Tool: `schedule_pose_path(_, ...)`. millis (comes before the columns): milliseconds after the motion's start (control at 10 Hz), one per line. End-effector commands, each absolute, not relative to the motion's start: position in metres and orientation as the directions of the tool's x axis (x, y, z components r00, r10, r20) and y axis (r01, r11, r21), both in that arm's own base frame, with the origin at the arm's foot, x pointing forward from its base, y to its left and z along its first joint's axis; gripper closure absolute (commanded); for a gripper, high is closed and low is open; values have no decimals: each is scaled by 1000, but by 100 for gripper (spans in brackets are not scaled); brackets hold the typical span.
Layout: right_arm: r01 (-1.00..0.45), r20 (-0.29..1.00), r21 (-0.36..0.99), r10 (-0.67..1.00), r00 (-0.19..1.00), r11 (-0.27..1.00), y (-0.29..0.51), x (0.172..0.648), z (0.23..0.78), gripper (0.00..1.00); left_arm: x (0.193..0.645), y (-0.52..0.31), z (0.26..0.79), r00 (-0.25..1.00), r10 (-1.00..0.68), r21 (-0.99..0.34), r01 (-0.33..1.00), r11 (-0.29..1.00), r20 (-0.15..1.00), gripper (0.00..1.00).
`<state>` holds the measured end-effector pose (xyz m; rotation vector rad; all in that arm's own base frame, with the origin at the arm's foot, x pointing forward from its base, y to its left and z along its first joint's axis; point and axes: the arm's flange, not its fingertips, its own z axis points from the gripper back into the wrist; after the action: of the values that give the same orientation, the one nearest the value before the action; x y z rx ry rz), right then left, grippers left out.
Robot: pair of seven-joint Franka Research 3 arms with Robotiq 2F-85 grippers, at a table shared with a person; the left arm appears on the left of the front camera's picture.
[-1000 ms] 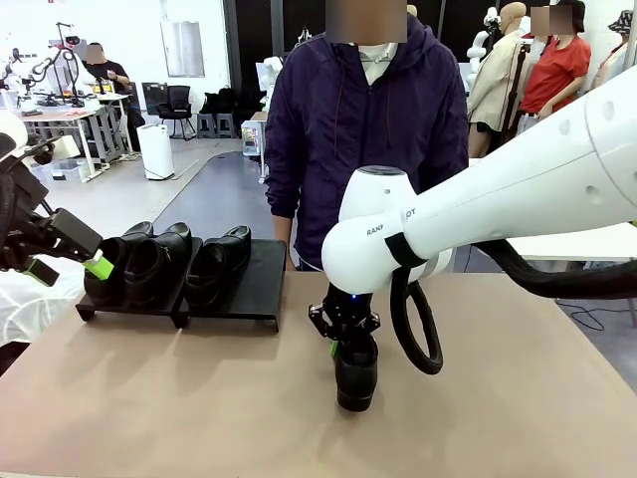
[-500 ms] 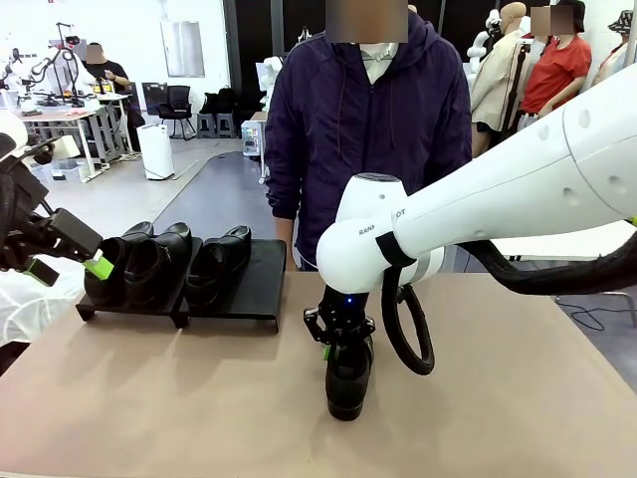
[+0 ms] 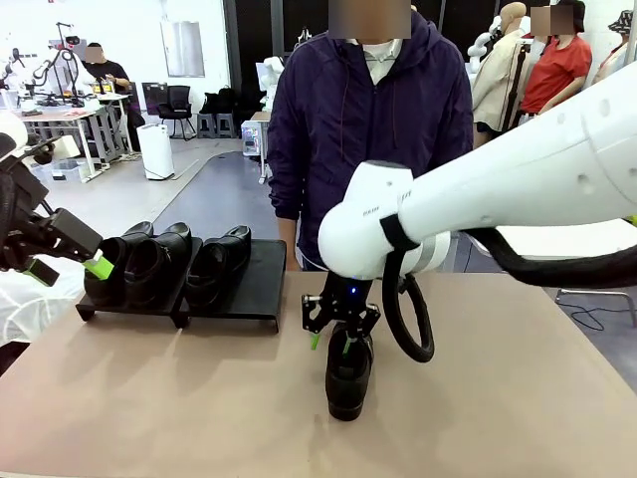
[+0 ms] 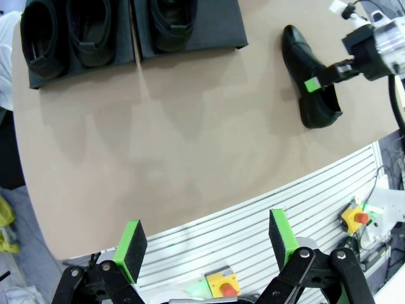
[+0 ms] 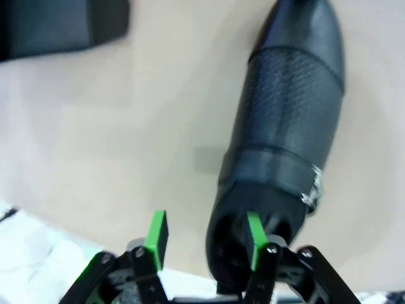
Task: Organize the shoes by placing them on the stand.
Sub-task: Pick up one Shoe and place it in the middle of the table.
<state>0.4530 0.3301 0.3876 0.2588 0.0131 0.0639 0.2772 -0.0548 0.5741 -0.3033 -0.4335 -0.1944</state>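
On the stand, three loafers already sit, leaving you one. The last loafer rests mid-table, your right gripper open astride its heel rim; your left gripper hangs open, empty.

No fully legible text. Right arm carries partial grey lettering on its white joint, too small and cut off to read. No other labels, nos. or signs legible.
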Motion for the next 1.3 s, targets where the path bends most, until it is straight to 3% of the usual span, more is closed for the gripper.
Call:
schedule_pose_path(0,-117,-89,344,156,984,932,278,416,445,0,277,-52,575,887,-139,-237,265,935,441,0)
schedule_pose_path(100,-172,-136,409,247,960,896,251,397,475,0,277,-52,575,887,-139,-237,265,935,441,0)
schedule_pose_path(300,-225,-56,363,263,963,904,159,365,527,0,277,-52,575,887,-139,-237,265,935,441,0)
schedule_pose_path(500,-325,21,348,339,941,880,51,347,533,0,277,-52,575,887,-139,-237,265,935,441,0)
schedule_pose_path(700,-389,222,374,326,919,842,-27,334,522,0,277,-52,575,887,-139,-237,265,935,441,0)
schedule_pose_path(900,-447,408,306,308,860,841,-53,321,516,0,277,-52,575,887,-139,-237,265,935,441,0)
schedule_pose_path(1000,-412,425,274,275,862,869,-53,322,511,0,277,-52,575,887,-139,-237,265,935,441,0)
schedule_pose_path(1100,-390,300,331,296,907,859,-69,324,529,0,277,-52,575,887,-139,-237,265,935,441,0)
schedule_pose_path(1200,-390,300,331,296,907,859,-69,324,529,0,277,-52,575,887,-139,-237,265,935,441,0)
